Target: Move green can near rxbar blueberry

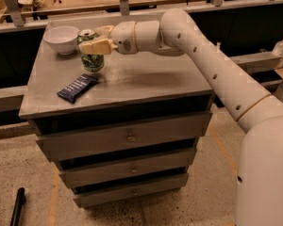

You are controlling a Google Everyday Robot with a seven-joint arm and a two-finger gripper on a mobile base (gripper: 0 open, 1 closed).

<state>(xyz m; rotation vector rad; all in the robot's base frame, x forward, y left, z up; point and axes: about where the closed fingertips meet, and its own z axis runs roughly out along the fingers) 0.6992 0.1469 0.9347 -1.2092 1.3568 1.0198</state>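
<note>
The green can (91, 55), mottled green and white with a silver top, stands upright on the grey cabinet top (146, 79), or just above it. My gripper (100, 38) reaches in from the right and is opening around the can's upper part, with one cream finger (97, 46) across its front and the other behind it. The rxbar blueberry (78, 87), a flat dark navy bar, lies just in front of the can and a little to its left, a short gap away.
A white bowl (61, 38) stands at the cabinet's back left corner, just left of the can. My white arm (212, 65) stretches over the cabinet's right side. The cabinet has several drawers below. A counter runs behind it.
</note>
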